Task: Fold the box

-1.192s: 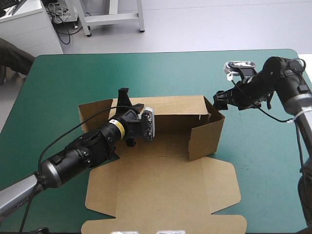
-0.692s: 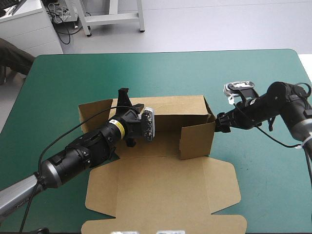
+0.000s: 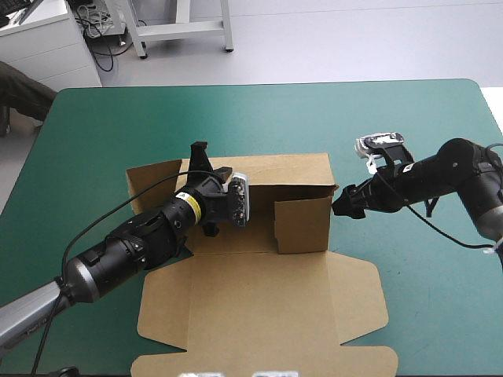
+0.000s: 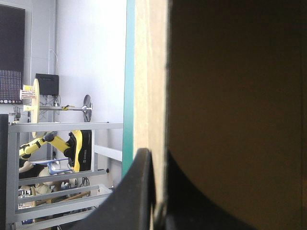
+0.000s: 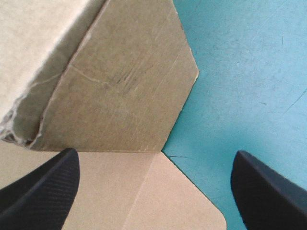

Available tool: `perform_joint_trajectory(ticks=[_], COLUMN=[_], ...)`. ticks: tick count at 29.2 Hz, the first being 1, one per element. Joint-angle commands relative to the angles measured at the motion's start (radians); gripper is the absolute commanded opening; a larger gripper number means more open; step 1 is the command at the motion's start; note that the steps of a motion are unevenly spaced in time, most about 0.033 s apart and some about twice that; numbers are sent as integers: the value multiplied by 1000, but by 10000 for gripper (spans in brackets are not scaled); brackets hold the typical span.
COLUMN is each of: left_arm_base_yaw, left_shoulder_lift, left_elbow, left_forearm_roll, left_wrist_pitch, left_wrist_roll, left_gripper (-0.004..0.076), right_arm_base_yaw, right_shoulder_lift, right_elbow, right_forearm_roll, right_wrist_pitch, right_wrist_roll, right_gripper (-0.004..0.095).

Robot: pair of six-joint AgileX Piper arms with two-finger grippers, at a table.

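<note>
The left jaws are pinching all but shut on the box (image 3: 259, 306). One black finger (image 4: 139, 191) is pressing each face of its upright back wall (image 3: 283, 169), and the wall's raw board edge is running up between them in the left wrist view. The right jaws are standing wide apart and holding nothing, their fingers (image 5: 43, 187) spreading toward the sides. They are pointing at the side flap (image 5: 124, 91) just ahead, near the box's right end. Whether they are touching it cannot be told. The box is sitting in the middle of the bench (image 3: 236, 110), toward its near edge, half raised. The back wall is standing along the far side, and the right side flap is turning inward across the floor. A left end flap (image 3: 153, 184) is splaying outward. The broad lid panel (image 3: 259, 314), with its rounded tabs, is lying flat toward the near edge. The material is plain brown corrugated board, matte and faintly scuffed. The side flap is showing a clipped corner, fine crease lines and a frayed, crushed spot where it is meeting the wall. Under it the teal-green cover (image 5: 249, 72) is looking smooth, with a few hairline scratches. The left arm is reaching low and slantwise from the bench's near left corner, its wrist hanging over the box's left part. The right arm is coming in from the right edge, bending at the elbow and aiming its forearm leftward and down at the box's right end.
</note>
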Motion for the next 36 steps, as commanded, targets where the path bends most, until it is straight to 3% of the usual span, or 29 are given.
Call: perform_joint_trajectory(ticks=[1, 5, 19, 23, 30, 32, 36], left_arm_base_yaw=[-9, -9, -11, -46, -79, -79, -79], left_shoulder_lift=[-3, -3, -1, -1, -1, -1, -1], left_elbow=[-9, -9, 29, 57, 59, 59, 59], left_forearm_roll=[-45, -43, -43, -42, -42, -42, -46], left_wrist_pitch=[2, 2, 23, 42, 24, 24, 24], left_wrist_roll=[-24, -24, -18, -18, -22, -22, -23], left_gripper=[-32, -32, -32, -32, -32, -32, -32], right_arm_base_yaw=[11, 49, 185, 192, 192, 192, 192], right_shoulder_lift=[-35, -35, -33, -33, -33, -33, -33], right_elbow=[-21, 23, 88, 88, 88, 88, 88], right_forearm_roll=[56, 60, 65, 65, 67, 70, 98], right_wrist_pitch=[1, -27, -302, -327, -311, -301, -287], right_wrist_roll=[-14, -33, -105, -105, -125, -125, -123], right_gripper=[792, 792, 792, 752, 566, 475, 191])
